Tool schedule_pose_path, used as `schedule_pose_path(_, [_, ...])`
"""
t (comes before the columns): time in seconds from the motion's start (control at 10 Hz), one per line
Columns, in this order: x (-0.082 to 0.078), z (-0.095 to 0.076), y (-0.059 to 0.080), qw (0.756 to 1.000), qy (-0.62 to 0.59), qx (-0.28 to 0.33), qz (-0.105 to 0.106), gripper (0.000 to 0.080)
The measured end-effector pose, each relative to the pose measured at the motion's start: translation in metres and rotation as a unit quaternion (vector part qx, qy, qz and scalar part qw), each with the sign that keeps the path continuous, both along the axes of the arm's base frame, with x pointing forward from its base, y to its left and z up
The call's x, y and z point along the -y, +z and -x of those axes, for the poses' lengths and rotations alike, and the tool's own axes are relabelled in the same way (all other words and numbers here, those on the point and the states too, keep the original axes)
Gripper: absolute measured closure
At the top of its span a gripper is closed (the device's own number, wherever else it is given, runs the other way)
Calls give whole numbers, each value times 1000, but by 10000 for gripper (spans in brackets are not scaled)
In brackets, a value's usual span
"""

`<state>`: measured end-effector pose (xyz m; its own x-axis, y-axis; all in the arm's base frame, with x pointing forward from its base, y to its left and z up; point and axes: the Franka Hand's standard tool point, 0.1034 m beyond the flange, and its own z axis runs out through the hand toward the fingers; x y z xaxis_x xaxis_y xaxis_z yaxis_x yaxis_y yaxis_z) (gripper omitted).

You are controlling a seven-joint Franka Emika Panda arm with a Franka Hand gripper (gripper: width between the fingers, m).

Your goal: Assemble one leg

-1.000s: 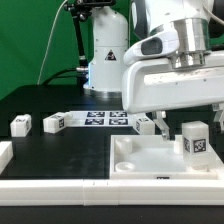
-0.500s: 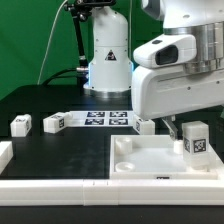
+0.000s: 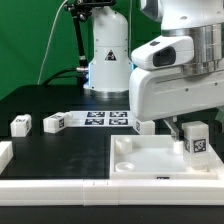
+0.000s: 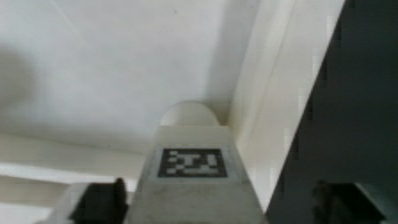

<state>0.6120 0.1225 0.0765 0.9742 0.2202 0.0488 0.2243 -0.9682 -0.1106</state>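
Leg [image 3: 197, 139] stood upright on the top [image 3: 140, 165] in the exterior view, directly under the end effector [image 3: 192, 127]. Its long axis was vertical, in line with the arm's downward reach. One dark finger [image 3: 171, 128] showed just beside the leg and apart from it. The other finger was hidden, so this view did not show how far open the end effector was. Spare legs [image 3: 21, 124] lay well away from the end effector on the black counter [image 3: 70, 150], near the marker board [image 3: 105, 118].

In the wrist view the leg [image 4: 192, 150] sat between the two fingers, its tag face toward the camera, closer to the left finger than the right. A finger [image 4: 98, 203] stood on each side with a gap showing, so the end effector was wide open and held nothing. In my judgement the coming move turned on that position: the leg lay already between the fingers, needing only a close across its narrow sides.
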Motion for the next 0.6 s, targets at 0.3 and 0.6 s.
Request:
schedule_pose_path(0.3, [6,-1,-1,1000,-3,0,3,504])
schedule_pose_path(0.6, [5,0,-1,997,-73,-7,-1,504])
